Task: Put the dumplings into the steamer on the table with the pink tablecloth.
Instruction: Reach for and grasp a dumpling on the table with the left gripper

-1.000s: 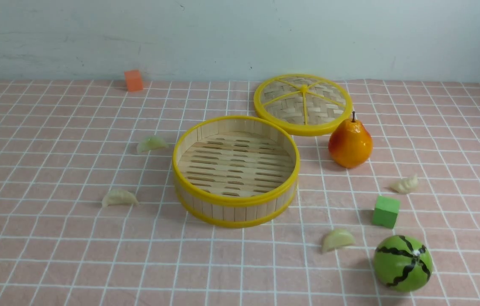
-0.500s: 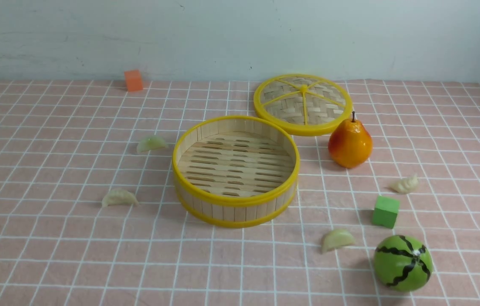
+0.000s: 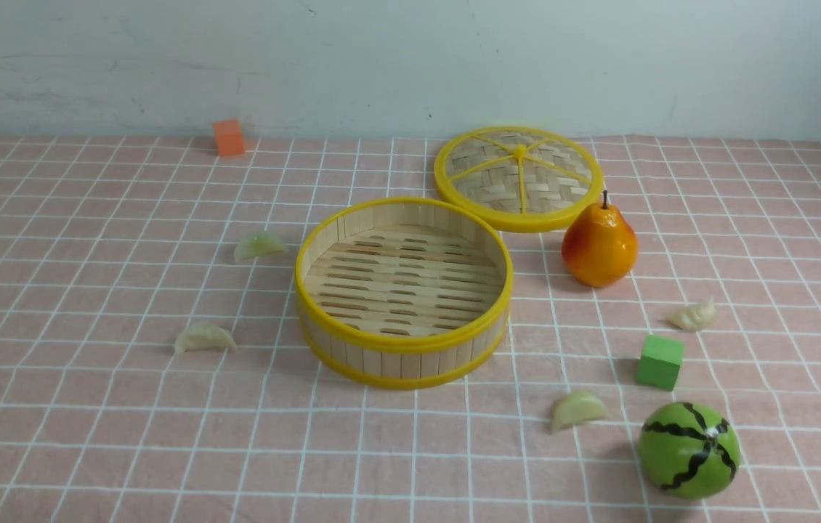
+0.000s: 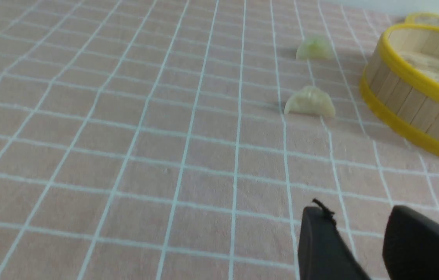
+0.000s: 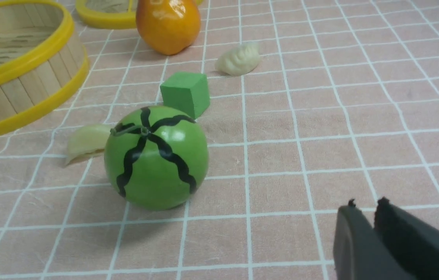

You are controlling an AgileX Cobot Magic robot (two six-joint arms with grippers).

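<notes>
step: approach, nothing picked yet | left gripper jaws apart, empty; right gripper jaws narrow, empty | dumplings: four on pink tablecloth, flanking empty steamer | tip: widen right jaws; descend plumb; skirt toy watermelon

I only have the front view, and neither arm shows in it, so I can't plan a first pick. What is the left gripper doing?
Observer: The left gripper is over the pink tablecloth, jaws apart, holding nothing.
Operator: Which dumpling does it face?
Observer: The cream dumpling lies ahead of it, nearer than the greenish dumpling.
Operator: And the right gripper?
Observer: The right gripper is empty, jaws only a slit apart. From its camera, the toy watermelon partly covers a pale yellow dumpling.
</notes>
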